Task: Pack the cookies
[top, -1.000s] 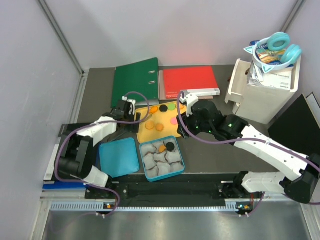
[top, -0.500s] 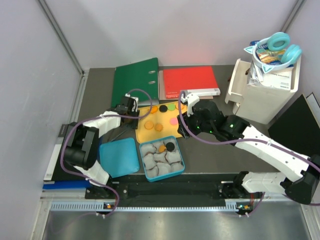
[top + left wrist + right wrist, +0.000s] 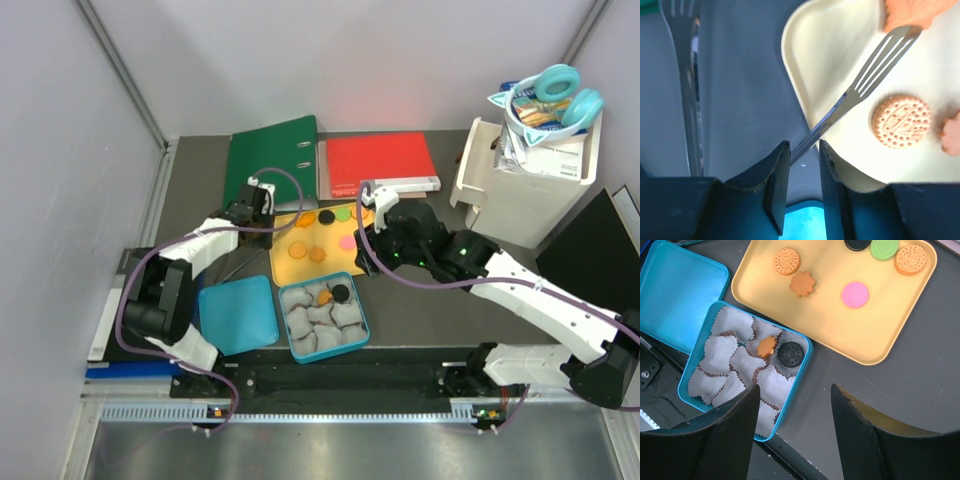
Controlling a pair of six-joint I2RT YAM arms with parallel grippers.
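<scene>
Several cookies lie on the yellow tray (image 3: 296,268): orange cookies (image 3: 309,218), a black one (image 3: 326,215), a green one (image 3: 342,212) and a pink one (image 3: 348,241). The blue box (image 3: 295,335) of paper cups holds a black cookie (image 3: 340,293) and an orange cookie (image 3: 767,346). My left gripper (image 3: 804,145) sits at the tray's left corner with its jaws narrow round the handle of a slotted metal spatula (image 3: 875,65). The spatula's tip rests on the tray (image 3: 830,50) near a round orange cookie (image 3: 901,121). Gaps show beside the handle. My right gripper (image 3: 795,390) hangs open and empty beside the box (image 3: 809,354).
The box's blue lid (image 3: 237,314) lies left of it. A second metal utensil (image 3: 687,75) lies on the table left of the tray. A green binder (image 3: 270,155) and a red folder (image 3: 378,160) lie behind. A white bin (image 3: 530,180) with headphones (image 3: 555,95) stands back right.
My left gripper's jaws have narrowed round the spatula handle, and that arm has shifted slightly toward the back. The right arm has not moved.
</scene>
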